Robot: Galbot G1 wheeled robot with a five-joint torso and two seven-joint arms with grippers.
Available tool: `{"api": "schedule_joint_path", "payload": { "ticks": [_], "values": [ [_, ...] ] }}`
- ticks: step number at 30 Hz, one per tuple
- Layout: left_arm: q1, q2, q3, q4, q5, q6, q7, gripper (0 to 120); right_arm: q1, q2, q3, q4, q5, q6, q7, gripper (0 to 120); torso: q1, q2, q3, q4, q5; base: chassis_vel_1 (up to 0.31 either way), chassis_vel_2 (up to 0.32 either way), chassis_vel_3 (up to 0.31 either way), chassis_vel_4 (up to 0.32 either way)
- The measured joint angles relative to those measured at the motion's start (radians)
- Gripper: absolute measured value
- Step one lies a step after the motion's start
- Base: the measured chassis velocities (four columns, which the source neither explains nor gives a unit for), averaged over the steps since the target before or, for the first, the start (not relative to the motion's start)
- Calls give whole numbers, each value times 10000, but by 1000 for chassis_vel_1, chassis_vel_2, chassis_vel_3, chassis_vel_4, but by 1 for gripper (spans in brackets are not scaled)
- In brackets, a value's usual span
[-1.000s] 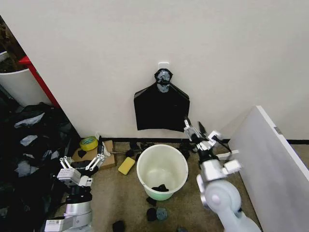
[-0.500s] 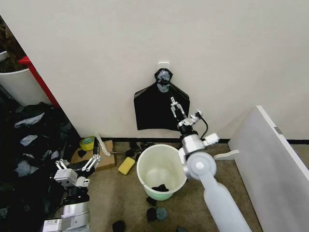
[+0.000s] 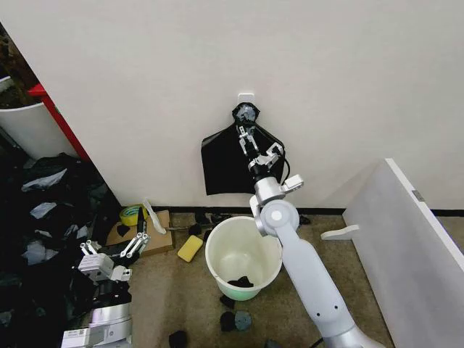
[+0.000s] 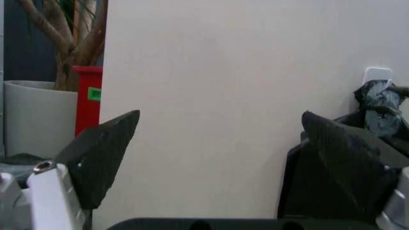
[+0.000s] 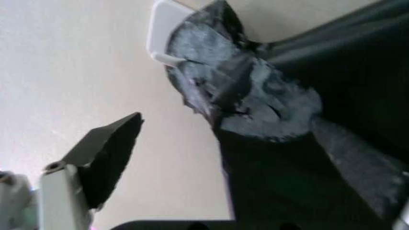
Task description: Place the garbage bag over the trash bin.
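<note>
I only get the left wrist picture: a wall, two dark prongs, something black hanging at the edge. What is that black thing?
Observer: A flat black bundle hanging from a wall hook, above a pale trash bin on the floor.
Operator: Is anything touching it?
Observer: The right gripper is up at its grey-taped knot, open, not closed on it.
Operator: Is the bin lined?
Observer: No bag over it; small black scraps lie at the bottom.
</note>
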Motion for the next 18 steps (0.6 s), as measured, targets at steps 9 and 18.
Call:
{"api": "schedule_joint_path", "payload": {
  "ticks": [9, 18],
  "values": [
    [-95, 14, 14, 162, -13, 23, -48, 100, -160, 96, 93, -123, -169, 41, -150, 94, 0, 0, -1, 1, 0, 0, 0, 0, 0],
    [-147, 39, 26, 262, -13, 45, -76, 100, 35, 220, 296, -278, -147, 126, -346, 77, -1, 0, -1, 1, 1, 0, 0, 0, 0]
  ]
}}
